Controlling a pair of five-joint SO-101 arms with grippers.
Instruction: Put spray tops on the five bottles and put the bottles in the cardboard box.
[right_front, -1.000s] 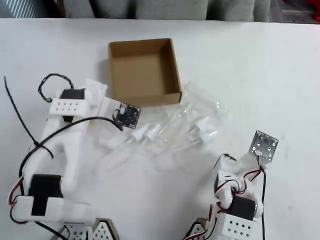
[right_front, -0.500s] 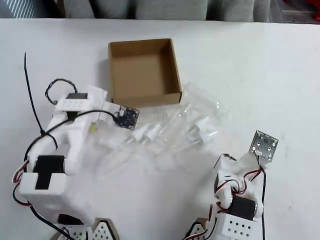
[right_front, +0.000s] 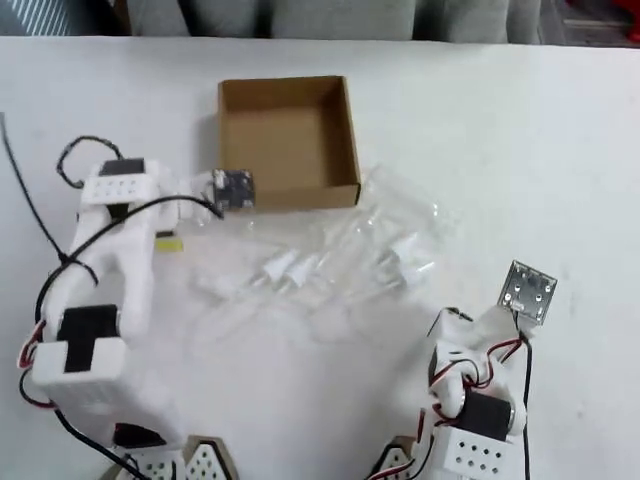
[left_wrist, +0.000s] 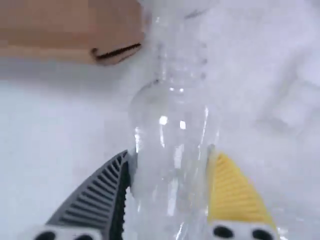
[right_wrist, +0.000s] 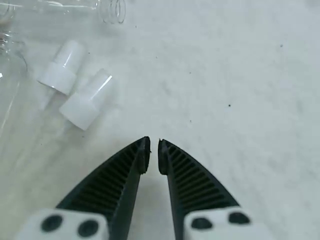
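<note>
In the high view, the open brown cardboard box (right_front: 288, 140) sits upper centre on the white table (right_front: 520, 130). Below it, mid-frame, clear plastic bottles (right_front: 395, 215) and white plastic spray tops (right_front: 283, 268) lie mixed together. The left gripper (left_wrist: 170, 165), just left of the box's lower-left corner, clasps one clear bottle (left_wrist: 172, 110). The right gripper (right_wrist: 152, 150), jaws together, is at lower right, near two of the tops.

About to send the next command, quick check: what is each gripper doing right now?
Left gripper: closed on a clear bottle.
Right gripper: closed, holding nothing.
</note>
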